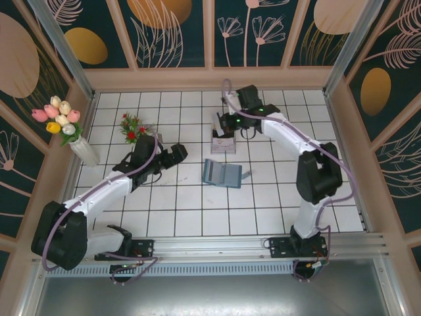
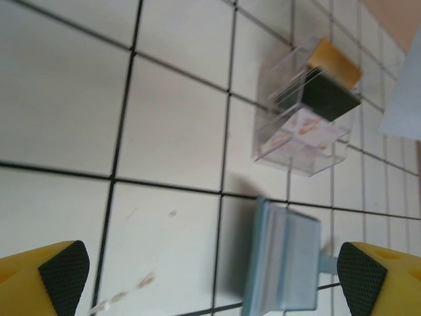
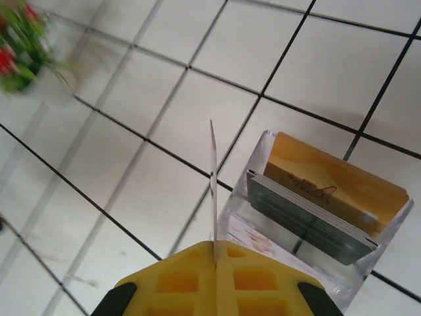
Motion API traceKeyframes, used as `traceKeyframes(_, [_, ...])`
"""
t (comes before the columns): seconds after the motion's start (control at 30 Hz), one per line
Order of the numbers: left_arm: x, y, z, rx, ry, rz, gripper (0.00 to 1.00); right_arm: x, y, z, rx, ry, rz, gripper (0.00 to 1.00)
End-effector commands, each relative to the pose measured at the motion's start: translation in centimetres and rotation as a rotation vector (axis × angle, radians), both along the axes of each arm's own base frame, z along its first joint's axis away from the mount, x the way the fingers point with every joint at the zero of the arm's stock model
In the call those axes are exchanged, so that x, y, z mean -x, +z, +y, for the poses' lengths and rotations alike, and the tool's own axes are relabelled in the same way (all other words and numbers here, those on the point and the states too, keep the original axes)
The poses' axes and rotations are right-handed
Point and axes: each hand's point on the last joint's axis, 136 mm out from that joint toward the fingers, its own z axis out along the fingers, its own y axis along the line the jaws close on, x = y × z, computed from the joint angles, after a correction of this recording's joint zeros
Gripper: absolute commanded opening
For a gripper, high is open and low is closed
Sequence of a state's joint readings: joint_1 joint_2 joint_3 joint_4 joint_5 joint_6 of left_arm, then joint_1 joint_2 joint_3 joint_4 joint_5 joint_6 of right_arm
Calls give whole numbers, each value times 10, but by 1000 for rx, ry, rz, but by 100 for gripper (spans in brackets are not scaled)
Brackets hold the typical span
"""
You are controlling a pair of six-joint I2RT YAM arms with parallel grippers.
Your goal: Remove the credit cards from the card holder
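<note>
The card holder (image 1: 222, 174), a teal wallet with pale blue inner faces, lies part-open on the white tiles. In the left wrist view the card holder (image 2: 286, 263) rests on the floor close to the right finger. My left gripper (image 1: 177, 155) (image 2: 212, 276) is open just left of it, touching nothing. My right gripper (image 1: 227, 125) (image 3: 215, 245) is shut on a thin pale credit card (image 3: 213, 184), seen edge-on and upright. It hangs just beside a clear stand (image 3: 263, 197).
The clear stand (image 1: 223, 140) (image 2: 306, 112) holds a gold card (image 3: 329, 178) and several dark cards. A small red-flowered plant (image 1: 133, 128) (image 3: 16, 39) and a vase of tulips (image 1: 62, 122) stand at the left. Wooden walls ring the tiled floor.
</note>
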State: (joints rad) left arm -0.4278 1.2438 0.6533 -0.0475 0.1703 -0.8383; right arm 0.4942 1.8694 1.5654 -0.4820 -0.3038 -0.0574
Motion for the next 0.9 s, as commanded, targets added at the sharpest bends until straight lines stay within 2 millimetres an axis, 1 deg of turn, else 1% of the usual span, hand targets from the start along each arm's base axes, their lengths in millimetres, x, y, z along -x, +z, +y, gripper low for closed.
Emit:
traceKeyframes(0.0, [4, -1, 7, -14, 13, -12, 99, 5, -28, -21, 317, 144, -32, 0])
traceKeyframes(0.03, [5, -2, 7, -15, 11, -12, 99, 6, -29, -19, 328, 177, -32, 0])
traceKeyframes(0.13, [7, -4, 8, -14, 10, -9, 99, 18, -38, -16, 388, 308, -31, 0])
traceKeyframes(0.17, [7, -5, 8, -13, 10, -6, 99, 19, -43, -19, 427, 335, -36, 0])
traceKeyframes(0.27, [7, -7, 5, 3, 1, 0, 99, 13, -51, -32, 536, 357, -48, 0])
traceKeyframes(0.4, [6, -8, 1, 15, -6, 8, 99, 6, -49, -38, 599, 390, -77, 0])
traceKeyframes(0.67, [2, -10, -6, 44, -19, 26, 99, 10, -52, -40, 661, 544, -128, 0])
traceKeyframes(0.83, [2, -14, -8, 47, -25, 45, 99, 8, -40, -31, 637, 605, -182, 0])
traceKeyframes(0.87, [2, -15, -9, 49, -27, 47, 99, 12, -37, -21, 629, 634, -202, 0])
